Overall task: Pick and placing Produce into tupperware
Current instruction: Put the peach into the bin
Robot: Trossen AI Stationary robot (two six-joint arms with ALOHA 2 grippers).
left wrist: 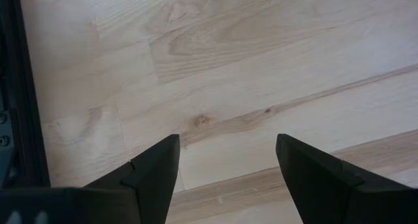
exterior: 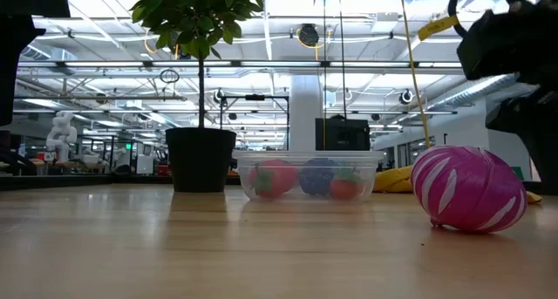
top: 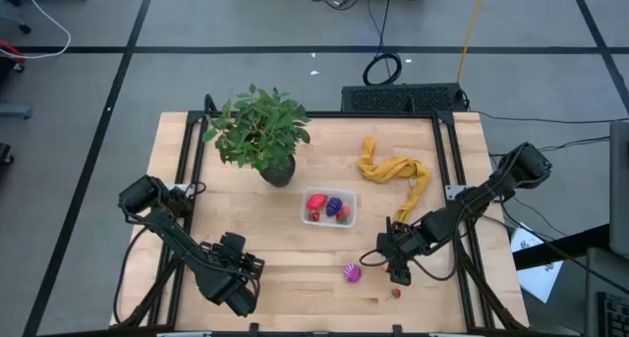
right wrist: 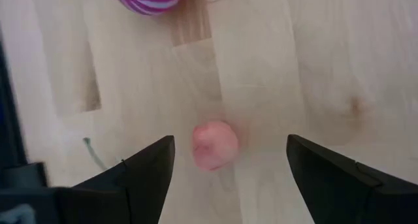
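Grey floor with taped lines surrounds a light wooden surface [top: 295, 249] in the middle of the high view. On its upper left stands a leafy potted plant [top: 259, 133], and a yellow cloth [top: 397, 172] lies crumpled at the upper right. Just right of centre sits the clear tupperware [top: 330, 208], already holding several pieces of produce: red ones and a purple one.

Three pieces appear to be left. A magenta striped fruit [top: 352, 273] rests on the surface below the tupperware, a small pink fruit [right wrist: 214, 144] lies right of it, apart from it, and a small red one with a stem lies lower right.

At the lower right of the high view, the right gripper [top: 397, 268] hovers over the pink fruit with its jaws spread wide and holding nothing; the wrist view shows the fruit between them, nearer one jaw. At the lower left, the left gripper [left wrist: 225, 168] waits over bare wood, jaws also wide and empty.

By this showing the task is a little past halfway.
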